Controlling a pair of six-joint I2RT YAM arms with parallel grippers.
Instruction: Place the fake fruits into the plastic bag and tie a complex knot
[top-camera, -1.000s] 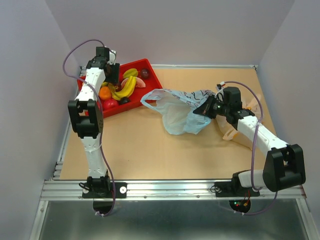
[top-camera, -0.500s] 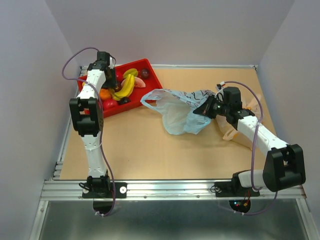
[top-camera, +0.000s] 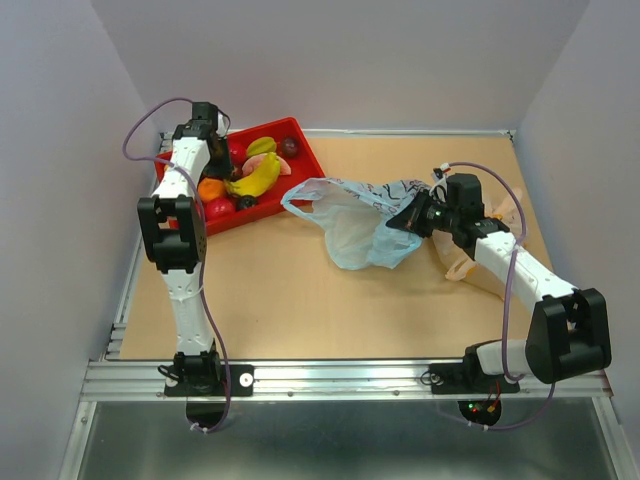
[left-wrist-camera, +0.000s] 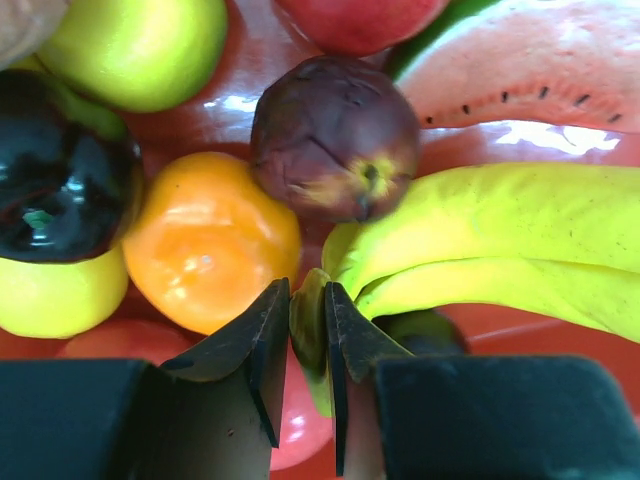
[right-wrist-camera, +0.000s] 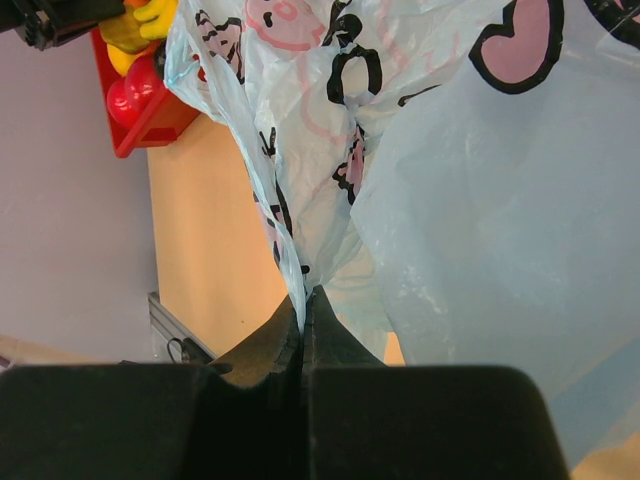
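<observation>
The fake fruits lie in the red tray (top-camera: 300, 135) at the back left. My left gripper (left-wrist-camera: 307, 335) is down in the tray, shut on the stem end of the yellow banana bunch (left-wrist-camera: 500, 235), which also shows in the top view (top-camera: 255, 178). An orange (left-wrist-camera: 208, 240), a dark plum (left-wrist-camera: 335, 135) and a melon slice (left-wrist-camera: 520, 75) lie around it. The light-blue plastic bag (top-camera: 355, 215) lies open mid-table. My right gripper (right-wrist-camera: 303, 310) is shut on the bag's edge (right-wrist-camera: 290, 270) and holds it up. No knot shows.
A pale orange-beige bag (top-camera: 465, 262) lies under my right arm. A green-yellow fruit (left-wrist-camera: 140, 45) and a glossy black fruit (left-wrist-camera: 55, 175) sit at the tray's left. Walls stand close on the left, back and right.
My left gripper has come down into the tray and closed on the banana's stem end. The banana bunch has shifted slightly. The right arm and bag have not moved.
</observation>
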